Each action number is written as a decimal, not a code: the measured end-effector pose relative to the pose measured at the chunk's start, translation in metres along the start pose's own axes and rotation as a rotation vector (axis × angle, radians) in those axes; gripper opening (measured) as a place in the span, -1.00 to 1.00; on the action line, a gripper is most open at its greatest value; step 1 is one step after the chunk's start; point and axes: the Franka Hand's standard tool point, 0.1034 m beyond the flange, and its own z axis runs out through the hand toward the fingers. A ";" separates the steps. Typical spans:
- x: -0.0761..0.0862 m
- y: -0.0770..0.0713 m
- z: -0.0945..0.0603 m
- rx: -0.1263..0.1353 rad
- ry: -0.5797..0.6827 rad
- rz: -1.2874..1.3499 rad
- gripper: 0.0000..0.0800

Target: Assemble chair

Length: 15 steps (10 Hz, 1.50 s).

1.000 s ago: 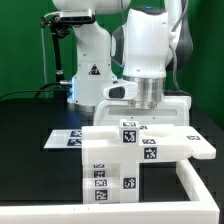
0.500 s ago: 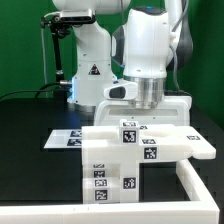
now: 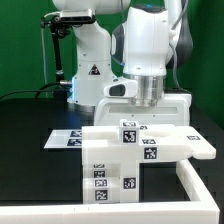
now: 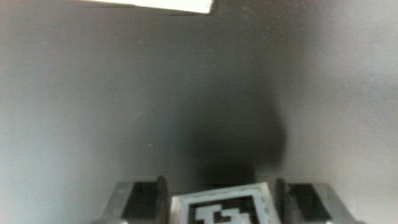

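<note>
in the exterior view my claw (image 3: 146,104) hangs low behind the chair (image 3: 125,152), whose chunky white bars with black-and-white tags stand near the front of the black table (image 3: 30,125), just inside the low white l-shaped wall (image 3: 200,190), with the marker board (image 3: 68,138) lying flat beside it on the exterior view's left. in the wrist view my 2 fingers (image 4: 139,200) are drawn in close on either side of a tagged chair part (image 4: 222,208), gripping it between them
</note>
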 end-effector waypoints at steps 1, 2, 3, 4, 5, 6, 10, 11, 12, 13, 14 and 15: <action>-0.004 0.001 -0.018 0.016 -0.005 0.009 -0.29; -0.006 0.004 -0.034 0.031 -0.017 0.008 -0.29; -0.006 0.008 -0.054 0.050 -0.045 -0.002 -0.29; 0.001 0.016 -0.084 0.078 -0.063 -0.006 -0.29; 0.018 0.030 -0.107 0.087 -0.058 -0.004 -0.29; 0.032 0.040 -0.116 0.089 -0.044 0.007 -0.29; 0.077 0.056 -0.112 0.066 -0.025 0.008 -0.29; 0.077 0.050 -0.103 0.058 -0.038 0.009 -0.29; 0.074 0.044 -0.098 0.056 -0.041 0.003 -0.29; 0.075 0.042 -0.096 0.051 -0.021 -0.004 -0.29; 0.076 0.043 -0.095 0.049 -0.004 -0.008 -0.29; 0.076 0.043 -0.095 0.049 -0.001 -0.007 -0.29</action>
